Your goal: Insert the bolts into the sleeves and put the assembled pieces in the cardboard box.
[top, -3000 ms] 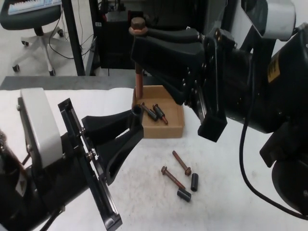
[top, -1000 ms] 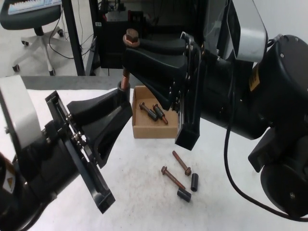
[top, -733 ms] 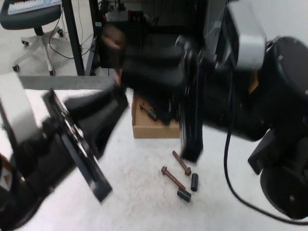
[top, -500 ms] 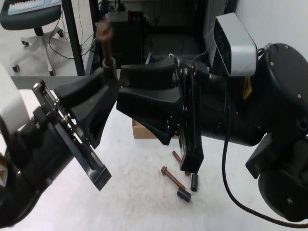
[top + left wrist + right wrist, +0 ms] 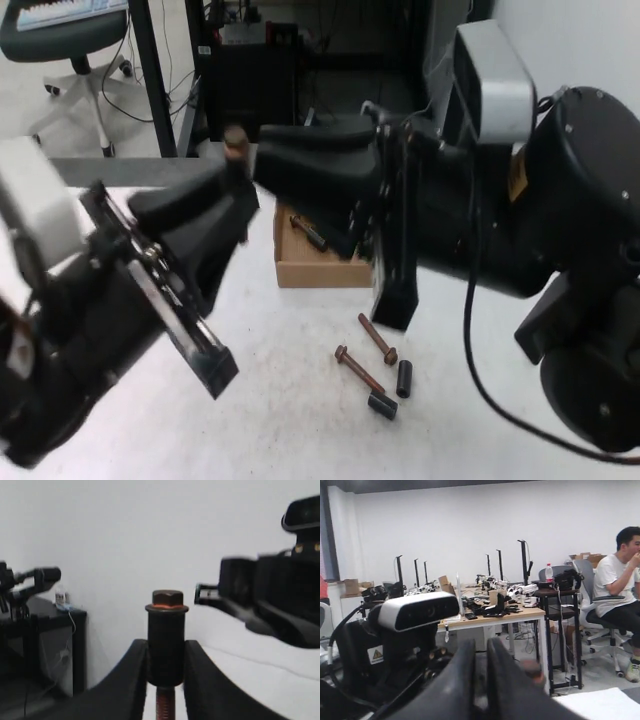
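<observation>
In the high view, the left pincer (image 5: 236, 172) hangs left of centre in the upper half of the frame, raised off the tabletop (image 5: 290, 420). The copper head of a bolt (image 5: 236, 140) stands up out of it. The right pincer (image 5: 268, 160) sits just beside it, in front of the cardboard box (image 5: 315, 274) at mid-frame. At least one assembled piece (image 5: 308, 232) lies in the box (the right arm hides the rest of the inside). At lower centre, two loose bolts (image 5: 378, 338) and two loose sleeves (image 5: 404, 378) lie on the tabletop, none joined. In the left wrist view, the left pincer is clamped on a dark sleeve (image 5: 165, 645) at frame centre. The bolt is seated fully, head against the sleeve's top and thread showing below. In the right wrist view, the right pincer's fingers (image 5: 462, 680) stand slightly apart at lower centre with nothing between them. By my reading the task is about midway: this piece is joined but not boxed, and two pairs remain to assemble.
</observation>
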`<state>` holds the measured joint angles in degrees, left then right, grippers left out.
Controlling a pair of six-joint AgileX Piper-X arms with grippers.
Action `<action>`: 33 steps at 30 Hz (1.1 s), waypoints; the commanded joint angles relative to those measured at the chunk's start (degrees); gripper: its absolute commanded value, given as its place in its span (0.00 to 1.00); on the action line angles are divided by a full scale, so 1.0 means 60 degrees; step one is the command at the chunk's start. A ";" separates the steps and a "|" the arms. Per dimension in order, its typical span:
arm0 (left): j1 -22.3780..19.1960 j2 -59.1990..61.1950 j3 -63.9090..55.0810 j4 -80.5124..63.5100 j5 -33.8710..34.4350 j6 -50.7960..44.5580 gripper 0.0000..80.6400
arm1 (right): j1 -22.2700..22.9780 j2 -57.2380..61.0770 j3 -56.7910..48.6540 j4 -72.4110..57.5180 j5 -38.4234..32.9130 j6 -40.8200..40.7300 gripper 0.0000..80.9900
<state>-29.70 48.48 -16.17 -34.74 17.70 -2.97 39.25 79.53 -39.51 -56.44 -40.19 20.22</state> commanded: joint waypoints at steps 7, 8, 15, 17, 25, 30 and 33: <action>0.0104 0.1012 -0.2942 0.5534 -0.0083 0.1074 0.00 | -0.1567 -0.0549 -0.0009 -0.0549 -0.0361 0.1211 0.01; 0.0175 0.1426 -0.3295 0.5888 -0.0083 0.1074 0.00 | -0.1752 -0.0714 -0.0009 -0.0498 -0.0513 0.1210 0.01; 0.0458 0.4823 -0.6746 0.7957 -0.0083 0.1074 0.00 | -0.2945 -0.2329 -0.0009 0.2399 -0.1453 0.1193 0.01; 0.0456 0.5923 -0.7735 0.8435 -0.0083 0.1054 0.00 | -0.3352 -0.2892 -0.0009 0.4122 -0.1454 0.0939 0.01; 0.0440 0.9572 -1.1970 1.0881 0.0003 0.0767 0.00 | -0.4453 -0.4506 -0.0009 1.0630 -0.0825 -0.1698 0.01; 0.0440 1.1366 -1.3946 1.2115 -0.0029 0.0767 0.00 | -0.4561 -0.4766 -0.0009 1.2824 0.0042 -0.2725 0.01; 0.0440 1.2202 -1.4871 1.2759 -0.0401 0.0767 0.00 | -0.4561 -0.4764 -0.0009 1.3287 0.0081 -0.2742 0.01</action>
<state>-27.09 119.57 -101.78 39.17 16.74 1.74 12.18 51.66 -39.51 17.54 -41.78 6.63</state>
